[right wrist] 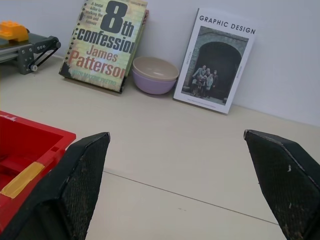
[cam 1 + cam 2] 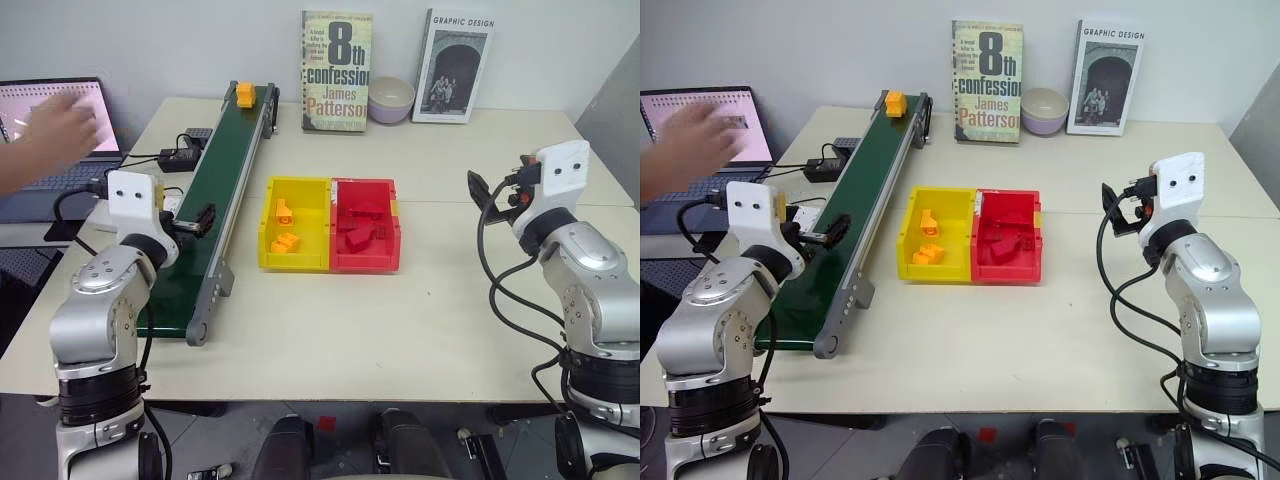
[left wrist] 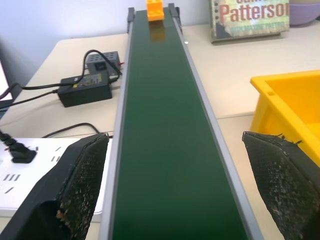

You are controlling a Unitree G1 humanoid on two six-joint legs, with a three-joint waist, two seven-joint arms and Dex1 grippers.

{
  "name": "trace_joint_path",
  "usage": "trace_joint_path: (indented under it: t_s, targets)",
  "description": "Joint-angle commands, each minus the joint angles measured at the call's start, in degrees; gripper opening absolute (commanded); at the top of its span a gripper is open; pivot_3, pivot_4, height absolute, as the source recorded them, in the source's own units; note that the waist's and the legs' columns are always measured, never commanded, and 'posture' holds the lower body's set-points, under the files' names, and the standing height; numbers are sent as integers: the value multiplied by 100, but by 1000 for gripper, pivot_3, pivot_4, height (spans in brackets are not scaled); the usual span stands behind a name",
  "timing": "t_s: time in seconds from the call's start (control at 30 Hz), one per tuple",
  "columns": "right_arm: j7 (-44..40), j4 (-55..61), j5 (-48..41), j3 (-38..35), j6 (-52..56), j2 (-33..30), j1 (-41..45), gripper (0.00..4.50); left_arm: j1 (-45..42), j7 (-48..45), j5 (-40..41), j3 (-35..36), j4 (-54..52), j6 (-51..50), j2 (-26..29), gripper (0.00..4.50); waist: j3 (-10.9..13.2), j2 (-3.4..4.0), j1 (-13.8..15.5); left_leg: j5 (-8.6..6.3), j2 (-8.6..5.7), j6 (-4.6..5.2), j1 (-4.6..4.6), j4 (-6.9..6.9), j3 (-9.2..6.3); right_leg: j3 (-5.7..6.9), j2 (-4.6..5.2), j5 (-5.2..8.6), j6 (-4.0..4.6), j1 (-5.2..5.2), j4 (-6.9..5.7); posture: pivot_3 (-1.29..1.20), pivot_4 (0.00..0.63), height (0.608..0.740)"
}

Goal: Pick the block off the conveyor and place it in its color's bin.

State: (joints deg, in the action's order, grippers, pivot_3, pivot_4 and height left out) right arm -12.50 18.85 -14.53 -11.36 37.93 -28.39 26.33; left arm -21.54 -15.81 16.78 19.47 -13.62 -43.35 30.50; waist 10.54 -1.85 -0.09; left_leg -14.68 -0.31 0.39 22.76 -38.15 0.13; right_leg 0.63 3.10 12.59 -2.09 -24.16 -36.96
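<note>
On the table, measured from the conveyor:
Conveyor (image 2: pixel 225 190): a long dark-green belt with grey rails; it runs from the table's near left part to the far edge, close to the wall.
Block (image 2: pixel 244 94): orange-yellow, it sits at the far end of the belt, between the two rails. All the belt on the near side of it is bare.
Left gripper (image 3: pixel 170 190): it hangs over the near part of the belt, fingers spread narrower than the belt and the rails, and it holds nothing.
Bin (image 2: pixel 297 224): yellow, it stands just beside the conveyor's right rail, with a narrow strip of table between them. Two small orange-yellow pieces lie inside.
Red tray (image 2: pixel 366 224): joined to the bin on the side away from the conveyor; red pieces lie inside.
Right gripper (image 1: pixel 175 190): well apart from the conveyor, beyond the red tray, over open table. Its fingers stand wide apart and hold nothing.
Books (image 2: pixel 337 71) and bowl (image 2: pixel 391 99): at the wall, right of the belt's far end.
Person's hand (image 2: pixel 60 130): left of the conveyor, over a laptop (image 2: pixel 55 120).
Power adapter (image 3: pixel 85 90): just left of the belt.
</note>
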Motion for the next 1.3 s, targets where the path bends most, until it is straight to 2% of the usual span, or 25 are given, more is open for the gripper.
trace_joint_path:
  t_s: [0.03, 0.3, 0.47, 0.7, 0.9, 1.07, 1.3]
  targets:
    - [-14, 110, 31, -89, -121, -32, 130, 4500, -8, 2, -19, 16, -244, 4, 136, 4462, 0, 0, 0, 0, 0, 0, 0, 0, 0, 0, 0, 0, 0, 0, 0, 0, 150, 740]
    - [-80, 67, 5, -20, -130, -28, 176, 4500, 160, 56, 129, 168, -667, -233, 99, 4462, 0, 0, -1, 0, 0, 0, 0, 0, 0, -2, 1, 0, 0, 0, 1, 0, 150, 740]
    - [-418, -95, -178, 0, -112, -100, 374, 4500, 209, 262, 182, 340, -918, -397, 19, 4462, 0, 0, -4, 0, 1, 0, -1, 0, 1, -1, 0, 0, 0, -1, -1, 0, 150, 740]
    - [-2347, -399, -1276, 310, -72, -340, 1085, 4500, 108, 1081, 76, 574, -999, -265, -632, 4462, 0, 0, -3, 0, 0, 0, -3, -1, 0, 2, 0, 0, 0, 2, 2, 0, 150, 740]
    - [-3899, -393, -2376, 860, 365, -272, 1765, 4500, 295, 1122, 163, 397, -1029, -279, -924, 4462, 0, 0, -7, 0, 1, 0, 0, 0, -9, 2, 0, -1, 0, 3, 1, 0, 150, 740]
    - [-4284, -472, -2426, 1184, 299, -241, 1964, 4500, 294, 918, 233, 303, -957, -304, -826, 4462, -1, -2, 0, 0, 4, 0, 0, 1, -16, 6, 3, -1, 1, 2, 1, 0, 150, 740]
    - [-4263, -379, -2340, 1272, 207, -214, 1926, 4500, 244, 793, 236, 163, -828, -289, -750, 4462, -1, -2, 11, 0, -2, 0, 3, 0, -12, 2, 9, -1, 2, 1, 4, 0, 150, 740]
